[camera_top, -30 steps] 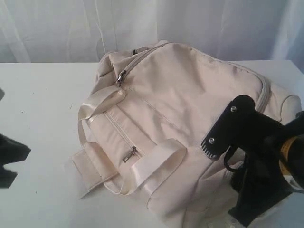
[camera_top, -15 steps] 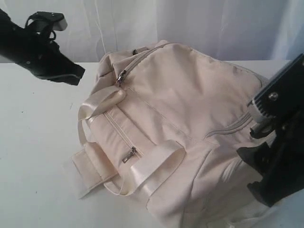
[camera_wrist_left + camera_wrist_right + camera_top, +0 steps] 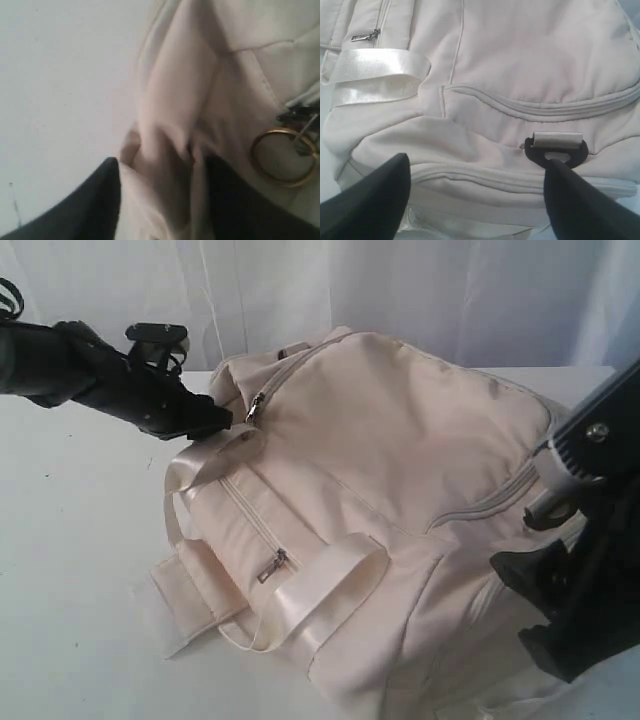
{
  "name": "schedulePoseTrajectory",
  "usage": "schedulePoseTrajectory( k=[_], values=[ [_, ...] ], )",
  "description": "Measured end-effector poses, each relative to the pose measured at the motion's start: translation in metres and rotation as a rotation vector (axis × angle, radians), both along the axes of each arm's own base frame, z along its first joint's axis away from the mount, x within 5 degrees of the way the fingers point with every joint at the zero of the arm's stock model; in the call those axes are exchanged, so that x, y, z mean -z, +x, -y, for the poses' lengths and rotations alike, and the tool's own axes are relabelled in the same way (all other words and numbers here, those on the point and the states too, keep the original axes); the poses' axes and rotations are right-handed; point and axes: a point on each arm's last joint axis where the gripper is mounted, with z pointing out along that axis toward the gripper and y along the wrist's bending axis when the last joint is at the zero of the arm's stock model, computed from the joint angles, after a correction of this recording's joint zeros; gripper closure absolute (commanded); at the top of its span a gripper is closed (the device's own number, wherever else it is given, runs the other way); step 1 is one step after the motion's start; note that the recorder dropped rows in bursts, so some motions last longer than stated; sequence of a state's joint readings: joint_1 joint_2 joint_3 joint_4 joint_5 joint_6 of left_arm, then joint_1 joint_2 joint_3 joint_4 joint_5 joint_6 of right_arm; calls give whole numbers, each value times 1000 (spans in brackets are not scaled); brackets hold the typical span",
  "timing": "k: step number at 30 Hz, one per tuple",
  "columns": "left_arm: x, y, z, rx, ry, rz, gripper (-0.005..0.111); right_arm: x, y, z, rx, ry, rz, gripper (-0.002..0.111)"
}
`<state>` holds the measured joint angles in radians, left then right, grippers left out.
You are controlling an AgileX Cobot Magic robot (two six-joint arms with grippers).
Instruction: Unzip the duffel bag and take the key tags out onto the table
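Observation:
The cream duffel bag lies on the white table, and every zipper in view is closed. Its main zipper's metal pull sits at the bag's left end. My left gripper is right beside that pull. In the left wrist view it stands open, its black fingers either side of a fabric fold. My right gripper hangs open over the bag's right end, above a closed zipper seam and near a black strap buckle. The key tags are hidden.
Satin straps loop over the front pocket, whose zipper pull hangs low. A gold ring lies on the bag near the left fingers. A white curtain hangs behind. Bare tabletop stretches to the bag's left.
My left arm swung from the left edge up and across to the bag's left end, and its jaws opened. The right gripper rose a little over the bag's right end.

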<state>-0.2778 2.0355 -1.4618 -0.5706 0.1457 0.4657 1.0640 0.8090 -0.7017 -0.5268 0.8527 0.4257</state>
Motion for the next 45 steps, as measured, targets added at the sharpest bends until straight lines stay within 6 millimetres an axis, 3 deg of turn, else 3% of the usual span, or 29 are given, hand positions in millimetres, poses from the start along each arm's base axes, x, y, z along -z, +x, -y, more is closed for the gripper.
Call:
schedulePoseTrajectory(
  k=[1, 2, 6, 10, 14, 19, 24, 30, 33, 40, 45],
  values=[
    [4, 0, 2, 0, -3, -12, 98, 0, 0, 0, 0, 0, 0, 39],
    [6, -1, 4, 6, -9, -26, 106, 0, 0, 0, 0, 0, 0, 39],
    [6, -3, 4, 30, -21, -71, 107, 0, 0, 0, 0, 0, 0, 39],
    [-6, -8, -12, 46, -50, -141, 107, 0, 0, 0, 0, 0, 0, 39],
    [-24, -30, -35, 53, -74, -212, 107, 0, 0, 0, 0, 0, 0, 39],
    [-41, -75, -71, 4, -94, -265, 107, 0, 0, 0, 0, 0, 0, 39],
    [-46, -132, -106, -81, -101, -302, 107, -1, 1, 0, -1, -4, 11, 39],
    [-56, -188, -139, -162, -60, -271, 107, 6, 1, -3, -38, 7, 42, 39],
    [-60, -205, -142, -167, -46, -247, 107, 11, 1, -6, -65, 27, 49, 42],
    [-70, -225, -132, -123, -80, -171, 107, 5, 1, -15, -10, 181, -16, 61],
    [-80, -234, -123, -28, -94, -99, 107, -16, 10, -44, -63, 299, -4, 68]
  ],
)
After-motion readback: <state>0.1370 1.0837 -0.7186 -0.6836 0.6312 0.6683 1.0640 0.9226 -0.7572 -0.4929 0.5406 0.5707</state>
